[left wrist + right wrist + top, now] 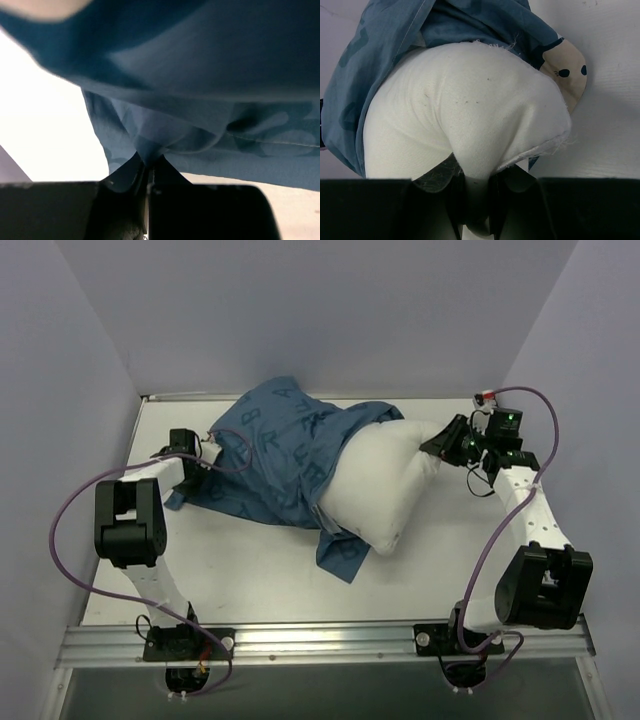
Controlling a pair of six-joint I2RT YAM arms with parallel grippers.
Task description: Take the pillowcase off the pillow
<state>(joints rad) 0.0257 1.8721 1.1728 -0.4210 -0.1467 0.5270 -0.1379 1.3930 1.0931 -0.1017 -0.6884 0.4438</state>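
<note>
The blue pillowcase (275,455) with darker letters lies bunched over the left half of the white pillow (385,485) in the middle of the table. My left gripper (207,452) is shut on the pillowcase's left edge; the left wrist view shows blue fabric (200,100) pinched between the closed jaws (149,165). My right gripper (440,443) is shut on the pillow's bare right end; the right wrist view shows white cushion (470,115) squeezed between the jaws (479,200). The pillowcase (380,60) rims the pillow there, with a cream mouse face (567,70) at right.
The white table (250,570) is enclosed by grey walls at left, back and right. A metal rail (320,640) runs along the near edge with both arm bases on it. A purple cable loops beside each arm.
</note>
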